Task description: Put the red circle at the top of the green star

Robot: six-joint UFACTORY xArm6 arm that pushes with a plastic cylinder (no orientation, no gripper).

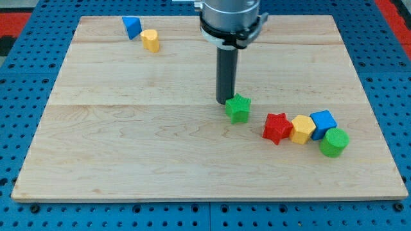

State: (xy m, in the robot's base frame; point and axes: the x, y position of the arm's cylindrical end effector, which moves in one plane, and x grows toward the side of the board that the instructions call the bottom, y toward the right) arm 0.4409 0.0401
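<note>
— Where's the red circle?
— Not in sight; perhaps hidden behind the arm (230, 19). My tip (226, 101) touches the green star's (237, 108) upper left. No jaws, so nothing's held.
— Handling?
— Probably light, hard and slippery: push it squarely, mid-side.

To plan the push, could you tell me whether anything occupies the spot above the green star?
Only my tip, right beside the green star block's upper left edge; no red circle shows, only a red star.
</note>
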